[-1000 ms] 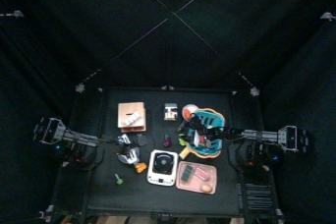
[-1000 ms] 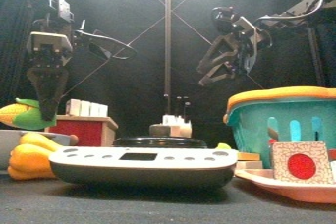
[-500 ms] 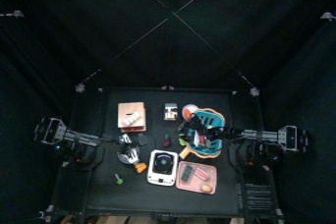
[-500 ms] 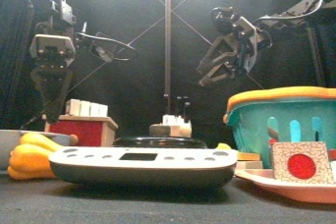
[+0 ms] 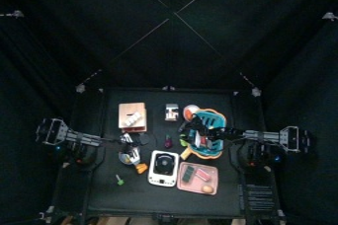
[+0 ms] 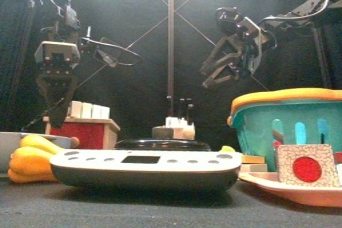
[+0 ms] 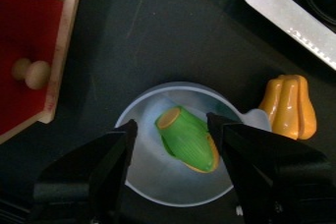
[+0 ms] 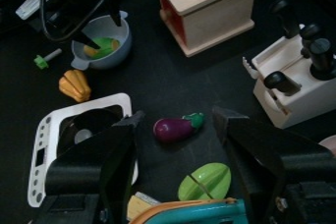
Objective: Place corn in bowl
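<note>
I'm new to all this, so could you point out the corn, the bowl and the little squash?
corn (image 7: 188, 138), left wrist view, middle of the cob.
bowl (image 7: 141, 118), left wrist view, bare rim.
squash (image 7: 290, 105), left wrist view, middle of its body.

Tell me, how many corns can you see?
1. The corn lies inside the pale bowl, right below the open left gripper. Other things on the table could hide more.
</note>
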